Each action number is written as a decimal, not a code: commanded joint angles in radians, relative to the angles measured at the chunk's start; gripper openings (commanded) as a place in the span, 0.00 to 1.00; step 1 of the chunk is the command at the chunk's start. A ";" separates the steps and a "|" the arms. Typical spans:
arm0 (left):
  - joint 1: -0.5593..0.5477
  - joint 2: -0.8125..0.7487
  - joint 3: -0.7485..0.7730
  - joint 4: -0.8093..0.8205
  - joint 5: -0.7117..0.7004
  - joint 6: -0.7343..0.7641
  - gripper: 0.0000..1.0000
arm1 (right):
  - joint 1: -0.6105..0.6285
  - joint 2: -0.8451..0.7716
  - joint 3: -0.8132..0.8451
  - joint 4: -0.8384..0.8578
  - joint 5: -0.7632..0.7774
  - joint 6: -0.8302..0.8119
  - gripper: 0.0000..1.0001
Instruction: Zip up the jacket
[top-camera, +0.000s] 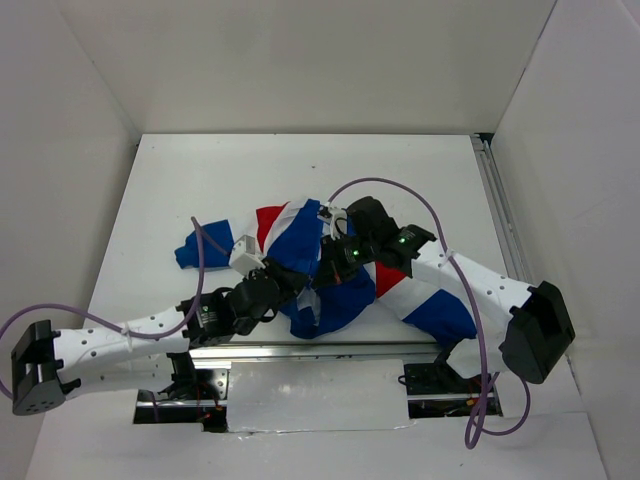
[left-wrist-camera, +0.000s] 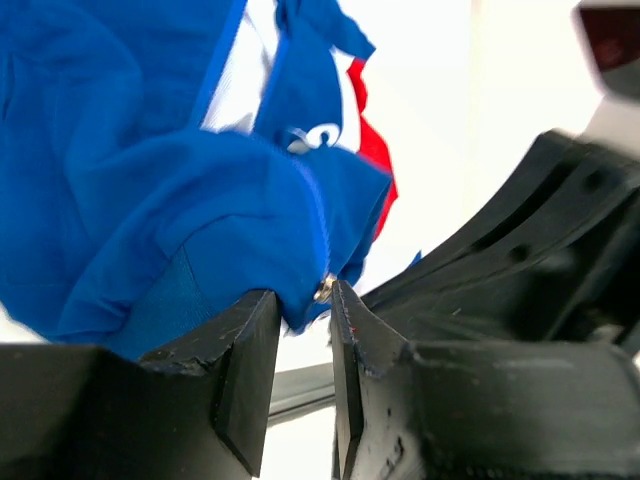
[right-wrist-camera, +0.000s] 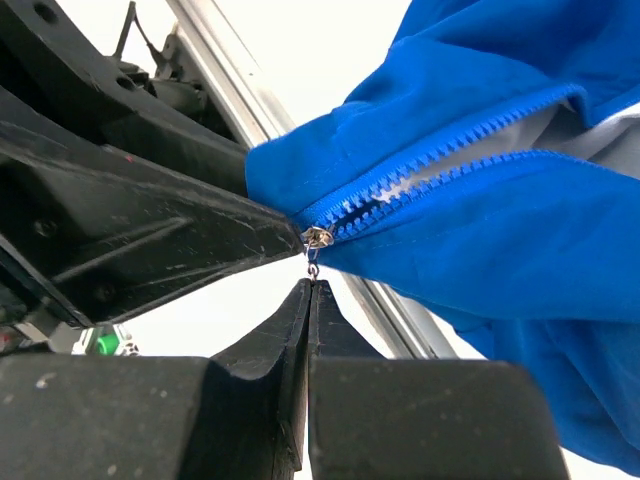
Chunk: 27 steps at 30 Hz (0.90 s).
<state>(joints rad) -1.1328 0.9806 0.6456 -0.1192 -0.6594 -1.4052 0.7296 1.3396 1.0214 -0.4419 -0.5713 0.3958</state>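
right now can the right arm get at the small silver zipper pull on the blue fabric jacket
Probably yes: the right gripper is shut with its tips on the small silver zipper pull, seemingly pinching it, at the hem of the royal-blue fabric jacket; nothing sits between.

**Quick layout rundown**

The jacket (top-camera: 345, 300) lies bunched on the near middle of the tabletop (top-camera: 200, 180). One sleeve flops out left, the other runs right under the right arm. Both hands meet at its near hem. The left hand (left-wrist-camera: 305, 310) sits on the left, the right hand (right-wrist-camera: 309, 290) on the right. The zipper pull (right-wrist-camera: 313, 268) hangs between the right hand's fingertips, just beside the left hand.
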 joint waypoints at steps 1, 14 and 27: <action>0.008 -0.026 -0.003 0.089 -0.085 -0.003 0.38 | 0.007 -0.030 -0.006 0.005 -0.053 -0.008 0.00; 0.007 -0.017 -0.001 0.073 -0.028 0.006 0.22 | 0.004 -0.034 0.011 0.020 -0.003 0.008 0.00; 0.007 -0.135 -0.080 0.202 0.105 0.310 0.00 | -0.013 -0.042 0.112 -0.147 0.398 0.014 0.00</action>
<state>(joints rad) -1.1248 0.9009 0.5835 0.0078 -0.6086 -1.2736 0.7380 1.3285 1.0775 -0.5152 -0.4110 0.4183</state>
